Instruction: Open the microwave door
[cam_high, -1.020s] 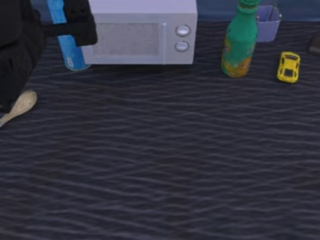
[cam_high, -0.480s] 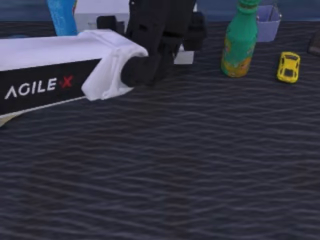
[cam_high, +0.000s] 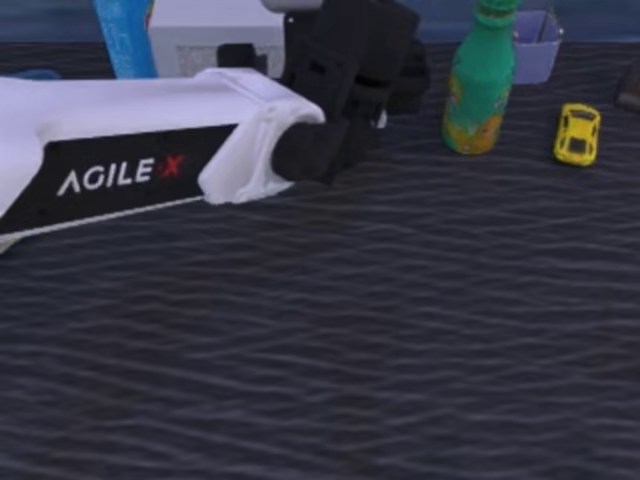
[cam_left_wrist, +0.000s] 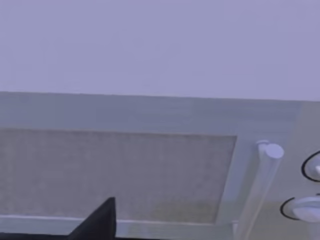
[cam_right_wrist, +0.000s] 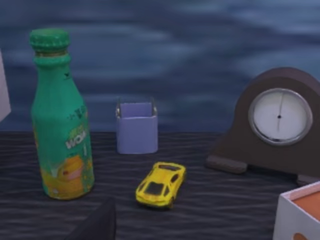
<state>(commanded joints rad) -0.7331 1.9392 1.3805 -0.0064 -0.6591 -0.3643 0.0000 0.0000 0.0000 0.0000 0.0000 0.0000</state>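
The white-grey microwave (cam_high: 205, 35) stands at the table's back edge, left of centre. My left arm reaches across from the left, and its black gripper (cam_high: 350, 70) covers the microwave's front in the top view. In the left wrist view the microwave door (cam_left_wrist: 115, 172) with its speckled mesh window fills the frame and lies shut, flush with the body. A pale bar handle (cam_left_wrist: 263, 190) runs along the door's edge beside two round knobs (cam_left_wrist: 306, 207). One dark finger (cam_left_wrist: 97, 225) shows far to one side, so the jaws stand open, holding nothing. My right gripper is outside the top view; one finger (cam_right_wrist: 97, 225) shows, open.
A blue can (cam_high: 125, 35) stands left of the microwave. To its right stand a green bottle (cam_high: 480, 85), a lavender cup (cam_high: 537, 45) and a yellow toy car (cam_high: 577, 133). The right wrist view also shows a brown clock (cam_right_wrist: 277, 122) and a white box (cam_right_wrist: 300, 215).
My left arm has swung from the microwave's left end, by the blue can, across to its right front. In the last half second it moved slightly further right.
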